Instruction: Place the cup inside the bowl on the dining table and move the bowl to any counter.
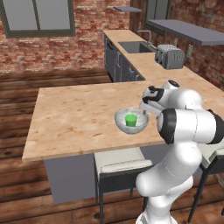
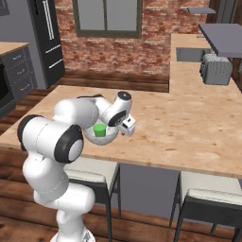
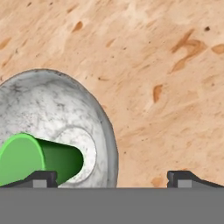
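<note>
- Dining table worktop (image 1: 74, 118), a light wood-look slab, is carrying the bowl near its front edge; grey-framed stools (image 1: 118, 168) are standing below that edge.
- L-shaped counter (image 1: 144, 59) is running along the brick wall behind, with a sink (image 1: 133, 46) and a toaster (image 1: 169, 56) on it.
- White arm (image 1: 188, 122) is bending over the table edge beside the bowl.
- Bowl (image 1: 127, 124), pale speckled grey-white, is sitting upright on the table.
- Pincer (image 3: 112, 178) is standing fully open just over the bowl's rim, gripping nothing; one fingertip (image 3: 39, 178) is showing over the cup, the other over bare wood.
- Cup (image 1: 131, 120), bright green, is sitting inside the bowl, at its bottom.
</note>
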